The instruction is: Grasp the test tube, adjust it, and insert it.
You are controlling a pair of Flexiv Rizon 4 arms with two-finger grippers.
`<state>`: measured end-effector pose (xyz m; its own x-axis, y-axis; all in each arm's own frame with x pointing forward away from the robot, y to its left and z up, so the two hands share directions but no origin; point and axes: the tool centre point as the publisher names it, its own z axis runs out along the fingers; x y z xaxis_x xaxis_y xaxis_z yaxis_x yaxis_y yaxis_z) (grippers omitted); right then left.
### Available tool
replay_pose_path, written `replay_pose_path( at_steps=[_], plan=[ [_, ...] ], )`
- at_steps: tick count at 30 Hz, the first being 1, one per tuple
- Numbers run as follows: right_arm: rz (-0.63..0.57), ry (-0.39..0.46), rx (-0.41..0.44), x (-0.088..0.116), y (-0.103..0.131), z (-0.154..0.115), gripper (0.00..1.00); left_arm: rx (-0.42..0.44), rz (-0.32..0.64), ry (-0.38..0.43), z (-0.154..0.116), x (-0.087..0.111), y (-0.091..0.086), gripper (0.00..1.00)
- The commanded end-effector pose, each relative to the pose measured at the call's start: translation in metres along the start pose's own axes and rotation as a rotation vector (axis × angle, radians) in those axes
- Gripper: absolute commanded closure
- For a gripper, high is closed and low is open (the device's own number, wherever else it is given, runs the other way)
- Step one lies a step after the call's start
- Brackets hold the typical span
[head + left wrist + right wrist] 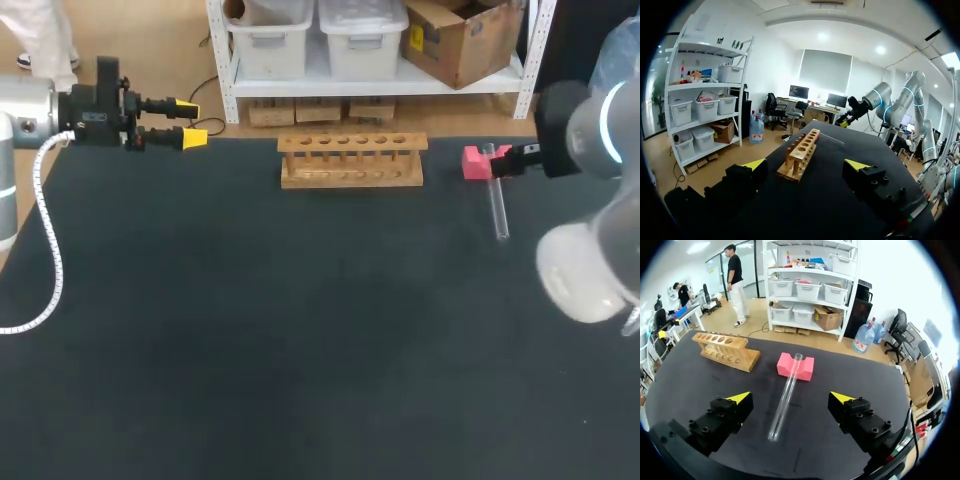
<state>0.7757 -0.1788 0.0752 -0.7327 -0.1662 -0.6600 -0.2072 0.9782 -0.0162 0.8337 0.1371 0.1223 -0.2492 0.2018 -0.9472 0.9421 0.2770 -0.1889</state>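
1. At the far right of the dark surface [300,330], head view: the test tube [497,205] lies well to the right of the wooden rack [351,160]. Its far end is propped on a pink block [474,162]. Its long axis runs far-to-near, crosswise to the rack's row of holes. The right arm [590,150] hangs over that corner. Over at the far left, the left claw [190,122] is parked with its fingers spread and nothing between them.

2. Left wrist view: the left claw [806,165] gapes wide and looks straight down the rack [801,155], which stands ahead of it. The tube is only a thin line beyond the rack, too small to read.

3. Right wrist view: here's the action. The right claw [790,399] is spread wide, with the tube [785,397] running out between its fingers. Neither finger touches it. The end in the block's [796,366] notch looks like the open mouth, and the rounded end points back toward the claw. So the grasp is the step in hand and is not yet made. My read of the next move: come down and pinch mid-body across the axis, then turn the tube upright, rounded end down, before any rack hole.
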Motion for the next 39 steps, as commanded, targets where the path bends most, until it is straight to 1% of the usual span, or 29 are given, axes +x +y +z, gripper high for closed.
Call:
replay_pose_path(
  at_steps=[1,6,8,17,30,38,39],
  plan=[
    [0.002,0.013,0.263,-0.004,0.006,0.016,0.00,0.000,0.002,-0.003,0.000,0.001,0.000,0.00],
    [0.013,-0.003,0.255,-0.004,0.006,0.028,0.00,0.000,0.002,-0.003,0.000,0.001,0.000,0.00],
    [0.005,-0.001,0.268,-0.004,0.005,0.033,0.00,0.000,0.002,-0.003,0.000,0.001,0.000,0.00],
    [0.020,-0.038,0.261,-0.002,0.006,0.046,0.00,0.000,0.002,-0.003,0.000,0.001,0.000,0.00],
    [0.035,-0.033,0.209,0.007,0.007,0.070,0.00,0.000,0.002,-0.003,0.000,0.001,0.000,0.00],
    [0.055,-0.050,0.168,0.012,0.006,0.081,0.00,0.000,0.002,-0.003,0.000,0.001,0.000,0.00],
    [0.056,-0.052,0.162,0.012,0.006,0.082,0.08,0.000,0.002,-0.003,0.000,0.001,0.000,0.00]
  ],
)
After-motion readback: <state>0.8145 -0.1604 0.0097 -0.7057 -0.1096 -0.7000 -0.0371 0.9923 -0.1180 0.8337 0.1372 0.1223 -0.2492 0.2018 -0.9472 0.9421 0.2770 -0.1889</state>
